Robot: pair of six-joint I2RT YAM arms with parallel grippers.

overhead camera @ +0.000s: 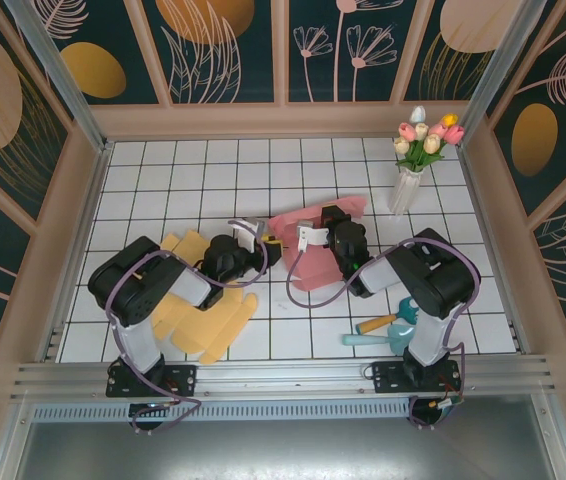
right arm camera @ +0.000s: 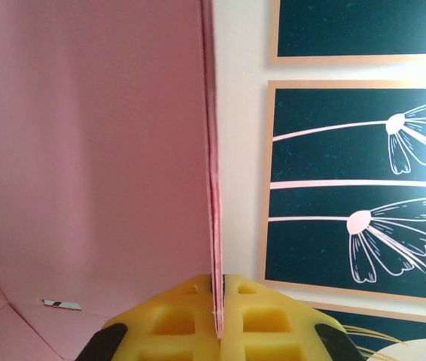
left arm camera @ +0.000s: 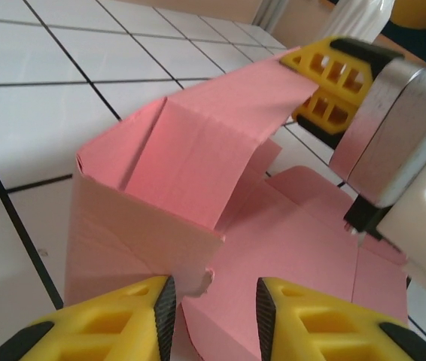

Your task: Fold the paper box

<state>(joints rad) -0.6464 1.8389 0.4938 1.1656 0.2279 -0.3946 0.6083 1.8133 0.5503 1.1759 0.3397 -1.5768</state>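
The pink paper box (overhead camera: 315, 262) lies half-folded in the middle of the tiled table. In the left wrist view one wall (left arm camera: 145, 226) stands up, with a long flap (left arm camera: 220, 128) bent over it. My right gripper (right arm camera: 218, 301) is shut on the edge of that flap (right arm camera: 211, 188), and its yellow fingers (left arm camera: 326, 83) pinch the flap's far end. My left gripper (left arm camera: 213, 301) is low at the box's near corner with its jaws apart. A torn corner tab (left arm camera: 198, 282) sits beside its left pad, and flat pink card lies in the gap. From above, the left gripper is at the box's left side and the right one is over its back wall.
Several yellow paper sheets (overhead camera: 203, 310) lie at the front left under my left arm. A teal scoop with an orange handle (overhead camera: 388, 325) rests at the front right. A white vase of tulips (overhead camera: 408, 175) stands at the back right. Walls close in the table.
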